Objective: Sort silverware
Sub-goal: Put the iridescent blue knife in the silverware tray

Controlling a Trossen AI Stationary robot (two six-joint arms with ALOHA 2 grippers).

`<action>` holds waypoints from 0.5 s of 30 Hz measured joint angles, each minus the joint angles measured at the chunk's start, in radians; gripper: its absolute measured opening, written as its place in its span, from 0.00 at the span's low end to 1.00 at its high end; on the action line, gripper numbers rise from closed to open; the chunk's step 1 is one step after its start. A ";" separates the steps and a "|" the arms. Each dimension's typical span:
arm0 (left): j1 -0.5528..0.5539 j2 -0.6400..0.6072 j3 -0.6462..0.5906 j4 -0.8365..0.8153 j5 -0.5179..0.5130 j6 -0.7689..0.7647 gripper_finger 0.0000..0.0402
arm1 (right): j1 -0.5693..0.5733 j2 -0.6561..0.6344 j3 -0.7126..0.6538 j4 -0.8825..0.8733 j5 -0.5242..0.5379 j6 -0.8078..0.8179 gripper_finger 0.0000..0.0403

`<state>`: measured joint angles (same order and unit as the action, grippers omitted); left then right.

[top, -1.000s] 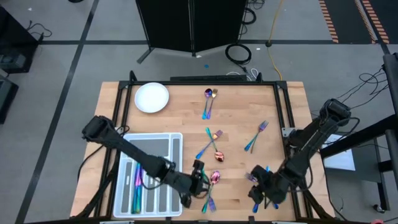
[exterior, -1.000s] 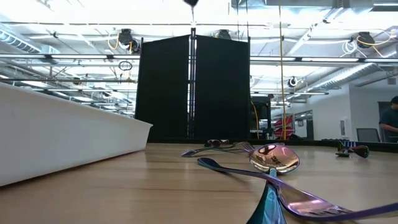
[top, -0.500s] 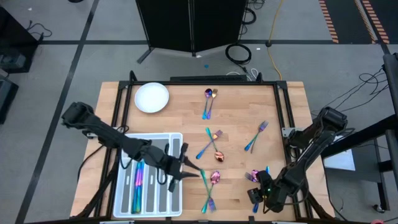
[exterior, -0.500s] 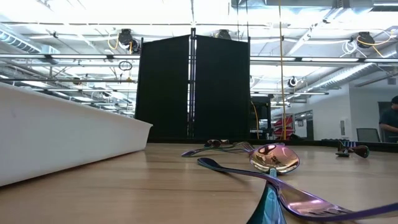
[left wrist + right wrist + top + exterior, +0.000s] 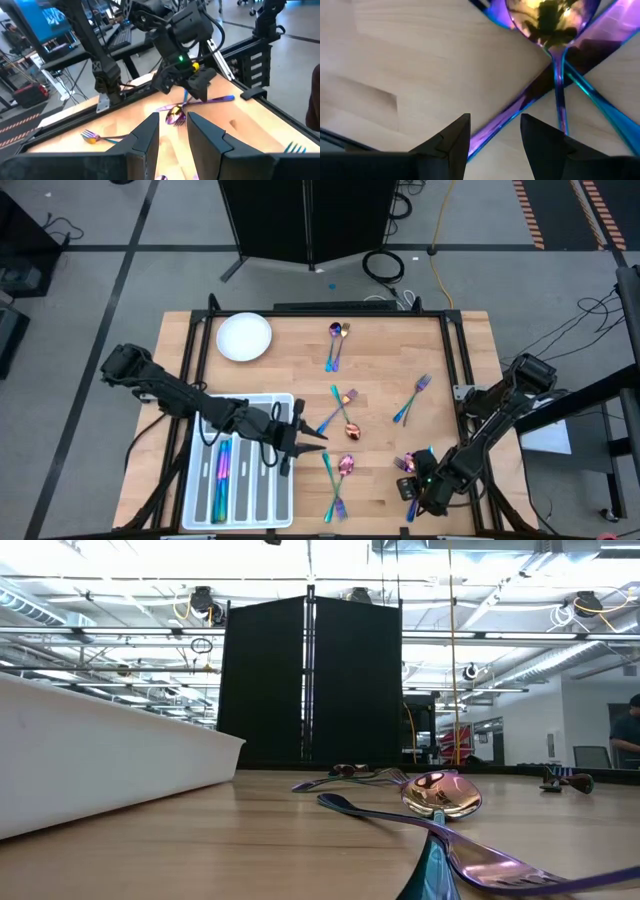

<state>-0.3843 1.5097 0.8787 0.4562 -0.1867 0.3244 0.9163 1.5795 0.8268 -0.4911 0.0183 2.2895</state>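
Note:
The silverware lies in loose groups on the wooden table: one pair at the far middle (image 5: 337, 340), pieces in the centre (image 5: 342, 412), a fork to the right (image 5: 410, 400), crossed pieces near the front (image 5: 337, 480) and a cluster at the near right (image 5: 410, 468). A few pieces lie in the tray (image 5: 270, 405). My left gripper (image 5: 300, 438) (image 5: 172, 127) hovers open and nearly level over the tray's right edge, with nothing between its fingers. My right gripper (image 5: 422, 482) (image 5: 492, 135) points down, open, over the near-right cluster; its fingers stand either side of a purple handle (image 5: 520, 105) below a spoon bowl (image 5: 547, 20).
A white plate (image 5: 244, 337) sits at the far left. The tray's white wall (image 5: 100, 760) fills the left of the low view, with a spoon (image 5: 440, 795) and crossed handles close to that camera. Black rails frame the table's sides.
My left gripper has drawn back from the crossed pieces near the front toward the tray, rising a little and tipping from a downward slant to nearly level. My right gripper has rolled about its own line over the near-right cluster.

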 joint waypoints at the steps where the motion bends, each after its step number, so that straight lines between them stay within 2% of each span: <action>1: 0.001 0.000 0.000 0.003 0.000 0.000 0.26 | -0.002 0.000 0.000 -0.003 -0.001 0.000 0.40; 5: 0.005 0.000 0.000 0.002 0.000 -0.002 0.26 | -0.018 -0.003 0.008 -0.030 -0.080 -0.014 0.40; 9: 0.005 0.000 0.000 -0.001 0.000 -0.002 0.26 | -0.029 -0.003 0.118 -0.265 -0.128 -0.070 0.40; 11: 0.005 0.000 0.000 -0.001 0.000 -0.002 0.26 | -0.029 -0.003 0.205 -0.448 -0.076 -0.069 0.40; 14: 0.005 0.000 0.000 -0.002 0.000 -0.004 0.26 | -0.004 0.036 0.332 -0.675 0.075 -0.009 0.40; 15: 0.005 0.000 0.000 -0.002 0.000 -0.005 0.26 | 0.001 0.066 0.369 -0.727 0.086 -0.001 0.40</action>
<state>-0.3798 1.5093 0.8787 0.4538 -0.1867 0.3197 0.9173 1.6453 1.1958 -1.2179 0.1039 2.2888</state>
